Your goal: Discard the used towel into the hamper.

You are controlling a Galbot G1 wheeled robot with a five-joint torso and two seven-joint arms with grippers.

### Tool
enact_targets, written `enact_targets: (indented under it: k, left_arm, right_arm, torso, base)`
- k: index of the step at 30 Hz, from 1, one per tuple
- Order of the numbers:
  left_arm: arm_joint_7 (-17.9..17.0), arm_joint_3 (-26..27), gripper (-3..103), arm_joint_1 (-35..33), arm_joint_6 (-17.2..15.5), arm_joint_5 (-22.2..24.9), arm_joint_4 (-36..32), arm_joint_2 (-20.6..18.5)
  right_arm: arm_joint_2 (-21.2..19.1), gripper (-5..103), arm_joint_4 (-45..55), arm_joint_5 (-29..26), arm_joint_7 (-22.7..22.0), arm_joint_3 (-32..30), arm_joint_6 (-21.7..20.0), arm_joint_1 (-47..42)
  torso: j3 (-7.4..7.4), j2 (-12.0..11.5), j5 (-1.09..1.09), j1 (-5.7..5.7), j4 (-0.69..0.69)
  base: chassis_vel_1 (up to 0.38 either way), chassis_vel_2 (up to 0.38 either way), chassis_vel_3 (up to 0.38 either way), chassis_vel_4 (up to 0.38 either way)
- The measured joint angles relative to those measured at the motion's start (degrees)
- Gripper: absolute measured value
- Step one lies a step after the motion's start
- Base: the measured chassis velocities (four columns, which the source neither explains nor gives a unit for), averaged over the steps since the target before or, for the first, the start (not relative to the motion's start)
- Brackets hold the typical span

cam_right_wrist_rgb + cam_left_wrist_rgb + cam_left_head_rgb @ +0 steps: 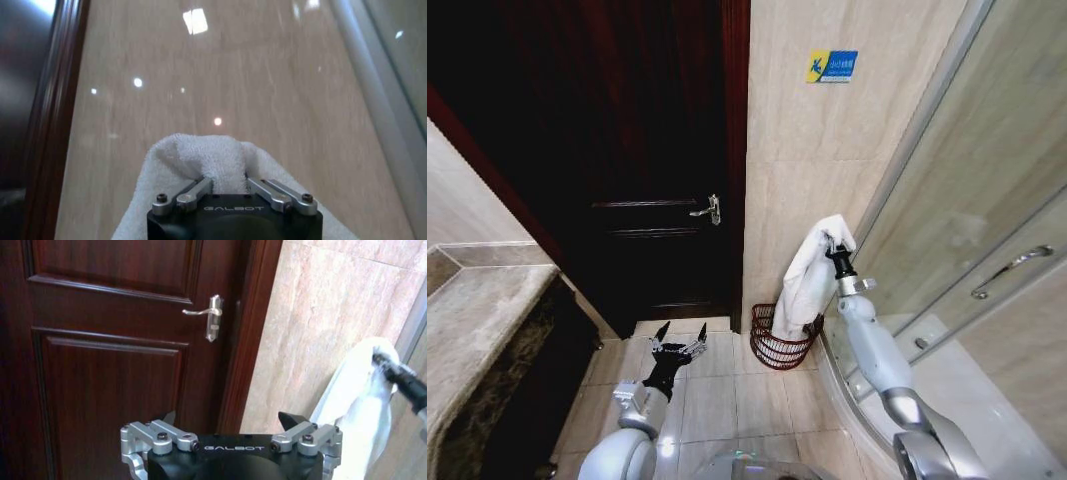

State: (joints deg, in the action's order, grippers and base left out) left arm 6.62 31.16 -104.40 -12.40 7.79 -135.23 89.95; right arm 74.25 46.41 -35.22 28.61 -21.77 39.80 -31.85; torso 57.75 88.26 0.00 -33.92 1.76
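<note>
A Galbot G1 robot stands in a tiled bathroom with its right gripper (832,243) raised against the beige marble wall, its fingers clenched on a fold of a white terry-cloth towel (804,280). The towel hangs down in a long drape from the grip, and its lower end reaches into the small round reddish-brown wire hamper (779,343), which sits on the floor at the foot of the wall, in the corner between the dark mahogany door (642,190) on the left and the curved glass shower enclosure (987,200) on the right. In the right wrist view the two metal fingers (193,192) pinch a bunched ridge of the towel (200,155).

The carry appears done and the drop is the step in hand: the towel's lower end looks to hang inside the hamper's opening, so the next move likely calls for centring the grip over the opening, lowering, then letting go so the cloth falls inside rather than over the rim.

The left gripper (679,345) waits low over the floor tiles, fingers spread and holding nothing.

"GALBOT" is printed on both gripper housings. A small blue-and-yellow sign (831,66) is fixed high on the wall; its lettering cannot be read.
</note>
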Motion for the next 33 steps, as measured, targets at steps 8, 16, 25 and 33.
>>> enact_targets:
  k: [8,16,25,33]
  left_arm:
    - [0.0,0.0,100,0.0,0.0,0.0,0.0,0.0]
    - [0.0,0.0,100,0.0,0.0,0.0,0.0,0.0]
    - [0.0,0.0,100,0.0,0.0,0.0,0.0,0.0]
    - [0.0,0.0,100,0.0,0.0,0.0,0.0,0.0]
  right_arm:
    - [2.3,8,-8.2,0.2,1.3,1.1,0.8,2.9]
    - [4.0,8,-14.7,1.3,2.3,0.5,1.0,4.4]
    - [5.0,8,-21.1,6.2,2.2,-2.1,-3.9,4.6]
    - [5.6,8,-21.8,10.2,0.7,-1.8,-7.7,2.5]
  torso:
    - [0.0,0.0,-0.01,0.0,0.0]
    - [-0.01,0.0,0.0,0.0,0.0]
    - [-0.01,0.0,0.0,0.0,0.0]
    - [-0.01,0.0,0.0,0.0,0.0]
  base:
    - [0.0,0.0,0.0,0.0]
    - [0.0,0.0,0.0,0.0]
    - [0.0,0.0,0.0,0.0]
    - [0.0,0.0,0.0,0.0]
